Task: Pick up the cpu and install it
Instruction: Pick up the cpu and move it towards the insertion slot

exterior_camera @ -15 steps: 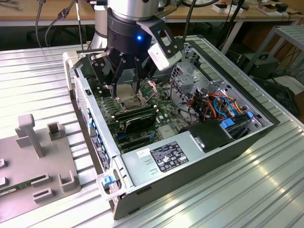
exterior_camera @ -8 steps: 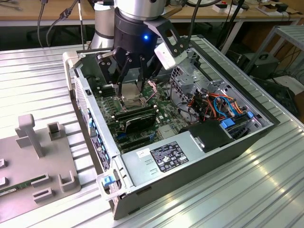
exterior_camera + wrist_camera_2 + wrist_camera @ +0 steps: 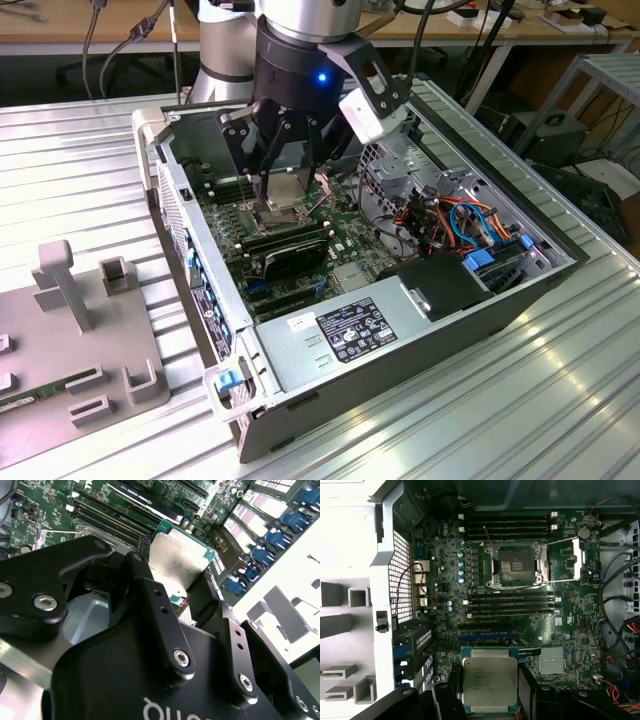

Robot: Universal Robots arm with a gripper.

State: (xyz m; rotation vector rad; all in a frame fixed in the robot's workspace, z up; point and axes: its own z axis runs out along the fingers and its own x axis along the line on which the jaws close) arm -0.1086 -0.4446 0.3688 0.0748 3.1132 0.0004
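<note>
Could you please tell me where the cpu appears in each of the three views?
Exterior view: the cpu is held in the gripper, inside the open case.
First wrist view: the cpu, silver top toward the camera, between the gripper's fingers.
Second wrist view: the cpu, tilted, beyond the black fingers.
Shared landmark: the long black memory slots.

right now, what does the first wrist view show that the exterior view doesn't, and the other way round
First wrist view: the socket face-on, its dark centre bare and its frame open, plus the cpu, silver top up, held in the gripper. Exterior view: the whole open case, its power supply, and the arm reaching down into it. Both: the green motherboard and its memory slots.
</note>
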